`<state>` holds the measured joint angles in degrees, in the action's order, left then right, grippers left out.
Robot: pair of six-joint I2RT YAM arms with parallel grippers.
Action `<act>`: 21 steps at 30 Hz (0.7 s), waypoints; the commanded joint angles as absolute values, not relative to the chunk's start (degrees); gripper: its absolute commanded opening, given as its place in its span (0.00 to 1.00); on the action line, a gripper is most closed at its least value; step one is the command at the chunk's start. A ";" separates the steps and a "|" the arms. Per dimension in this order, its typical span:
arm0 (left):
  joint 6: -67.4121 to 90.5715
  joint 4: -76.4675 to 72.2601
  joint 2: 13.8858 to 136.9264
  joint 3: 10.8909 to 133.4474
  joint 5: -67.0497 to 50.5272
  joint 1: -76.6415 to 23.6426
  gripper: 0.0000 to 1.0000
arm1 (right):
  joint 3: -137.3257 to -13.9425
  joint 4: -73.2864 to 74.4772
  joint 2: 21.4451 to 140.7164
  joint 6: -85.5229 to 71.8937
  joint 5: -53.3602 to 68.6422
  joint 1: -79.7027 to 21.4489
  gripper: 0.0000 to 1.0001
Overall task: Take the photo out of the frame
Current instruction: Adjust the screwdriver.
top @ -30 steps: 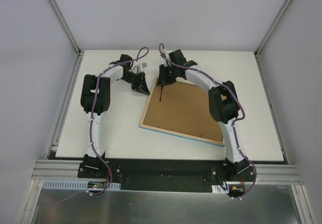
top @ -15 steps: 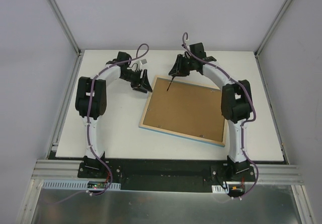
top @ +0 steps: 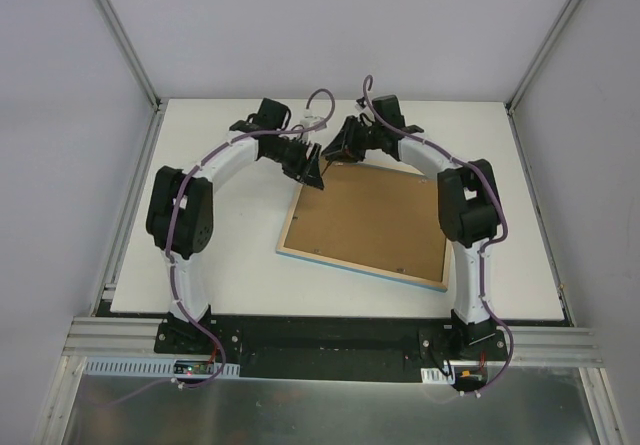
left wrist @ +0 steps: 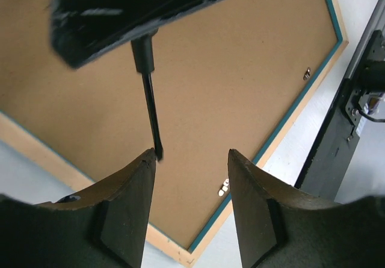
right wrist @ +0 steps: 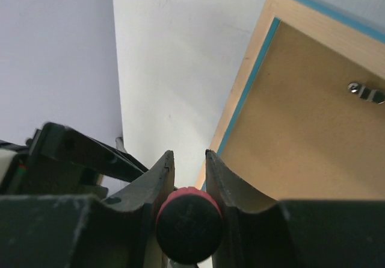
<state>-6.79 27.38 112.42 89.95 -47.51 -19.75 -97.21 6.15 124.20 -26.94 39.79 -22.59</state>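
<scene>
The frame (top: 338, 262) lies face down on the table, its pale wood rim and blue edge around the brown backing board (top: 370, 215). The photo is hidden under that board. My right gripper (top: 340, 149) hovers at the frame's far left corner, shut on a screwdriver with a red and black handle (right wrist: 188, 224). Its black shaft (left wrist: 149, 111) points down at the board (left wrist: 240, 87). My left gripper (top: 312, 172) hangs open just above that same corner, with the shaft's tip beside its left finger (left wrist: 135, 190) and nothing between the fingers.
Small metal tabs (left wrist: 224, 187) sit along the board's edges, another one (right wrist: 366, 91) near the far side. The frame's rim (right wrist: 252, 81) ends in bare white table (right wrist: 174, 69). Grey enclosure walls (top: 60, 115) and aluminium rails bound the table.
My left gripper has opened and swung right to the frame's far left corner. My right gripper has lifted the screwdriver a little, still over that corner.
</scene>
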 commanded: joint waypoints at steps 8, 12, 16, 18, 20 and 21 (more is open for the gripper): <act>-10.02 26.46 112.50 89.91 -41.22 -21.97 0.35 | -93.17 -4.57 115.32 -38.93 47.28 -24.08 0.01; -10.28 26.28 112.24 89.30 -42.36 -21.97 0.08 | -92.64 -4.48 114.52 -38.32 47.81 -24.08 0.01; -12.64 26.37 110.49 87.98 -44.91 -22.15 0.00 | -92.81 -2.64 114.43 -33.77 49.13 -23.91 0.05; -14.93 26.28 108.47 86.49 -45.44 -22.32 0.00 | -93.69 1.20 114.43 -28.77 50.71 -23.47 0.24; -17.65 26.28 106.18 84.73 -44.83 -22.76 0.00 | -96.57 7.61 115.04 -23.15 52.81 -22.85 0.44; -18.97 26.28 104.95 83.77 -44.48 -22.85 0.00 | -98.59 12.34 116.18 -20.59 54.65 -22.50 0.47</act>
<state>-12.32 25.54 111.37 86.98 -44.12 -22.48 -92.82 1.63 119.20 -31.07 47.48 -23.51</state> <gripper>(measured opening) 0.010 0.407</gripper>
